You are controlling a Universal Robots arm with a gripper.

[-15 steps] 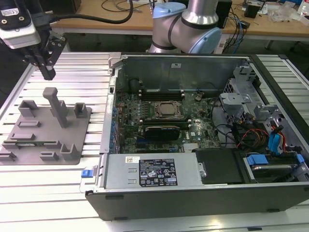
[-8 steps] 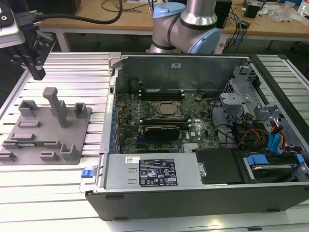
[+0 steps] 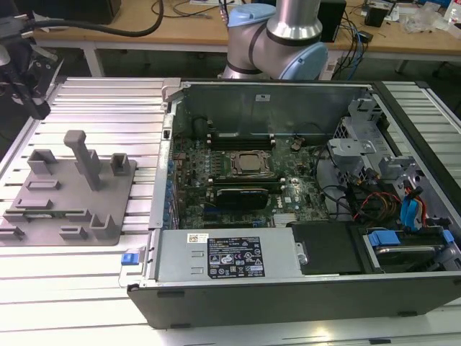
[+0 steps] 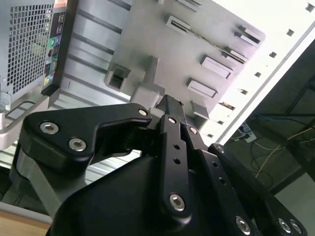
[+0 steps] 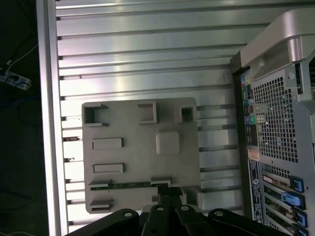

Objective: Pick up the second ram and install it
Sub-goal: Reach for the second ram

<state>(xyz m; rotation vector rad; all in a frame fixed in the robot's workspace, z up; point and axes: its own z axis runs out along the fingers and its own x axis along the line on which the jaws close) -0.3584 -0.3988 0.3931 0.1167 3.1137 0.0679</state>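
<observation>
1. Second ram [image 3: 50, 213], exterior view: a green stick standing on edge in a slot of the grey fixture [image 3: 108, 191]. The fixture sits on the ribbed counter [image 3: 108, 108], to the exterior view's left of the open computer case [image 3: 288, 281].
2. First wrist view: the black fingers [image 5: 165, 194] are pressed together and hold nothing. Their tips show by one end of the stick, but are well above it and do not touch it.
3. Second wrist view: the closed tips point toward the fixture, with the case's rear panel beside it.
</observation>
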